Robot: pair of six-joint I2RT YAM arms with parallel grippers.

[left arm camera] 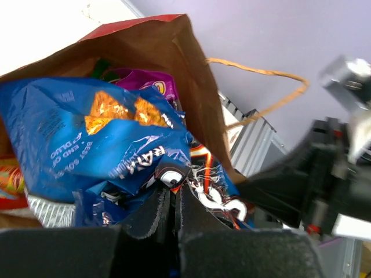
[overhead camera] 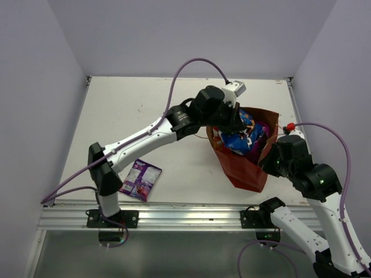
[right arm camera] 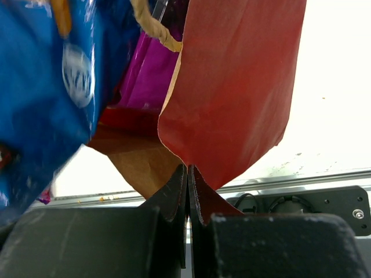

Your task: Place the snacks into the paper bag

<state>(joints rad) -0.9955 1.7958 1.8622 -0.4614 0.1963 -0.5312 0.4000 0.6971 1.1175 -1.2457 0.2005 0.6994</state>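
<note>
Top external: we list paper bag right of centre on table, packs inside. Item: left gripper pinched shut on blue Doritos at bag mouth (purple square bag just behind). Item: right gripper clamped on bag's red wall. Item: small purple packet flat on table, near left, well apart from bag.
</note>
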